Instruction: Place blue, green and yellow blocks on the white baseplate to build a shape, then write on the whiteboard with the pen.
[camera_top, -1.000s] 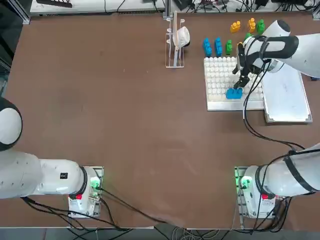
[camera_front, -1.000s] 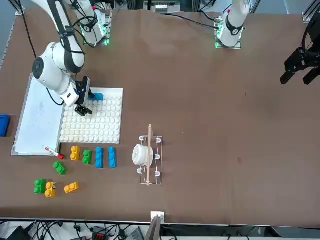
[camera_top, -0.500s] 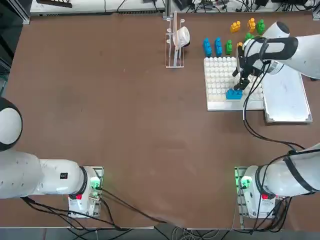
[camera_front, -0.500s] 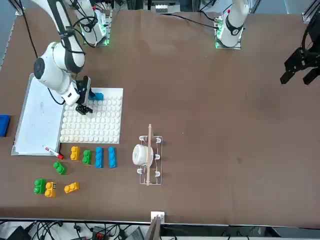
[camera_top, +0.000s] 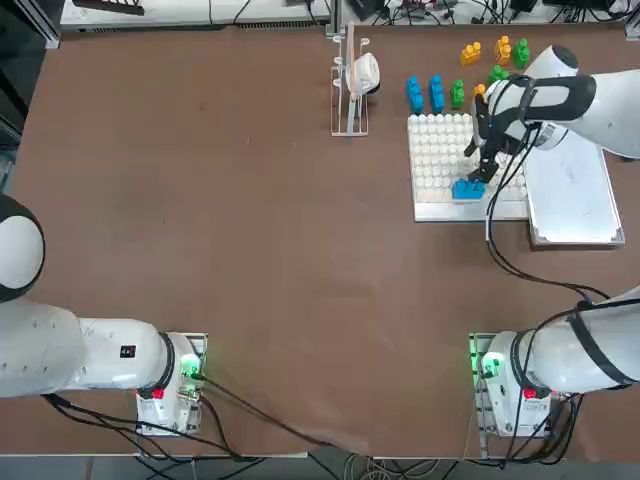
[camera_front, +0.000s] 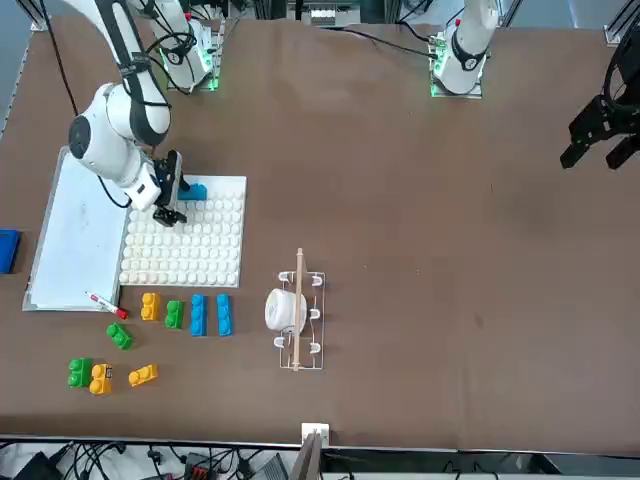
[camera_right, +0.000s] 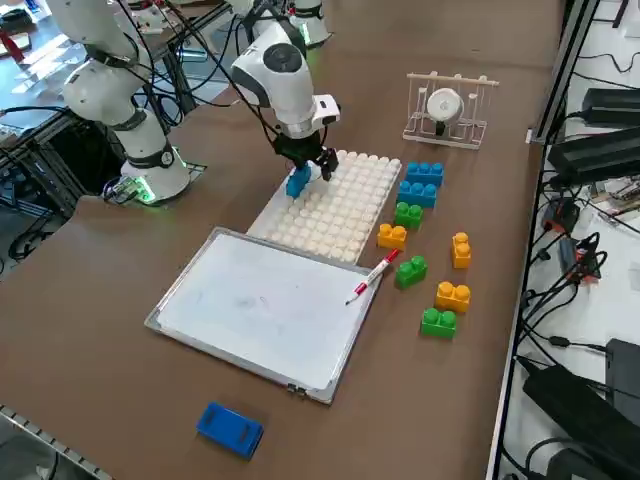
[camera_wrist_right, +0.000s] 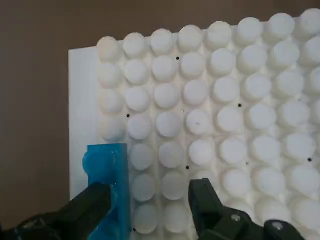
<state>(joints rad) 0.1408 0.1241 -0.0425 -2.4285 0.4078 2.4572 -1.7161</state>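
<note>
One blue block (camera_top: 467, 188) sits on the near edge of the white baseplate (camera_top: 440, 150), close to the corner by the whiteboard (camera_top: 572, 195). My right gripper (camera_top: 487, 165) hovers open just above it. In the wrist view the blue block (camera_wrist_right: 107, 167) lies beside one finger (camera_wrist_right: 92, 205), not clamped, with bare baseplate (camera_wrist_right: 225, 90) studs between the fingers. Two loose blue blocks (camera_front: 210, 313), green blocks (camera_front: 174, 314) and yellow blocks (camera_front: 150, 305) lie beyond the plate. The pen (camera_right: 373, 277) rests at the whiteboard's (camera_right: 265, 305) far corner.
A small wire rack (camera_top: 352, 80) holding a white round object stands to the left of the loose blocks. A plain blue pad (camera_right: 230, 428) lies beyond the whiteboard at the table's right edge. More green and yellow blocks (camera_right: 445, 295) are scattered near the far right corner.
My right gripper has lifted slightly off the blue block and stays open. The block remains on the baseplate.
</note>
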